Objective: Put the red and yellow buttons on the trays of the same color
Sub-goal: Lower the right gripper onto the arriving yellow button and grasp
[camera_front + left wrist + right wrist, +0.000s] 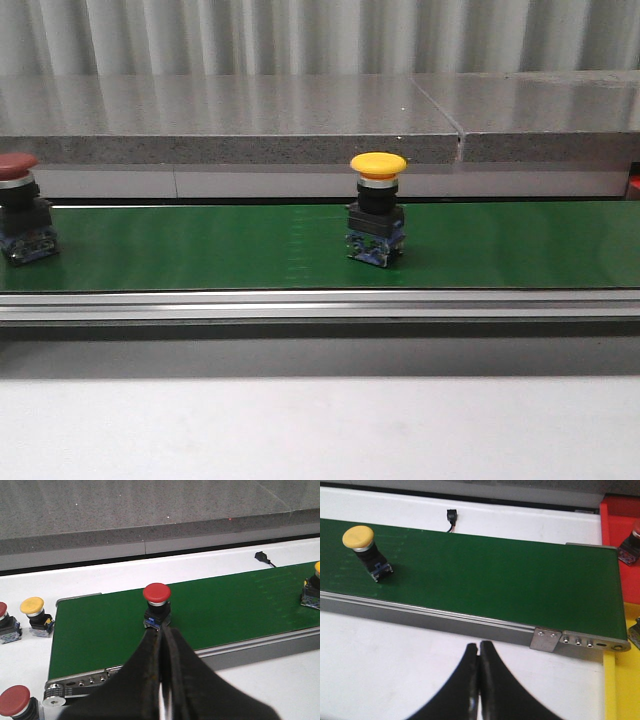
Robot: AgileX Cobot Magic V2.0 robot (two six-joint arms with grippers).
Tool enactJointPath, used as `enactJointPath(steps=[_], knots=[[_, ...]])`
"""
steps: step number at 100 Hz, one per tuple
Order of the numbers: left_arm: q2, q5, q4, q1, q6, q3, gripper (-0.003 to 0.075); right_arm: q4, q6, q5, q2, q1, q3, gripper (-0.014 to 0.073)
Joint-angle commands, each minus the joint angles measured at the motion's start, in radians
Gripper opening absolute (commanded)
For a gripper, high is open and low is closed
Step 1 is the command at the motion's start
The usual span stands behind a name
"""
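Note:
Two buttons ride the green belt (200, 245): a red button (18, 165) at its far left and a yellow button (378, 165) near the middle. In the left wrist view my left gripper (161, 629) is shut and empty, its tips just short of the red button's (156, 594) base. My right gripper (480, 645) is shut and empty over the white table, in front of the belt (495, 575); the yellow button (358, 536) stands far off along it. A red tray (612, 515) and a yellow tray (610, 685) lie past the belt's end. Neither gripper shows in the front view.
Spare buttons stand on the white table beside the belt's left end: a yellow one (32, 606) and two red ones (14, 700). A button (630, 542) sits in the red tray. A black cable plug (452, 516) lies behind the belt. A grey stone ledge (250, 120) runs along the back.

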Motion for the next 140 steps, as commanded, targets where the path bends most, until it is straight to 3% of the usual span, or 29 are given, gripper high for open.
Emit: enactJointPath(steps=[1,27,36,53,60,108,140], knots=[[0.01,-0.083,-0.011,-0.008,0.0,-0.025,-0.002,0.004,-0.054,-0.041,0.107,-0.002,-0.086,-0.0067],[0.01,-0.083,-0.011,-0.008,0.0,-0.025,-0.002,0.013,-0.118,-0.007,0.406,0.024,-0.276,-0.0025],[0.01,-0.083,-0.011,-0.008,0.0,-0.025,-0.002,0.013,-0.121,0.001,0.495,0.042,-0.328,0.0101],[0.01,-0.083,-0.011,-0.008,0.0,-0.025,-0.002,0.035,-0.122,0.043,0.622,0.062,-0.421,0.0473],[0.01,-0.083,-0.011,-0.008,0.0,-0.025,-0.002,0.068,-0.122,0.061,0.665,0.062,-0.449,0.0547],[0.01,-0.083,-0.011,-0.008,0.0,-0.025,-0.002,0.192,-0.201,0.263,0.939,0.062,-0.659,0.054],[0.01,-0.083,-0.011,-0.008,0.0,-0.025,-0.002,0.193,-0.216,0.328,1.111,0.065,-0.799,0.054]])
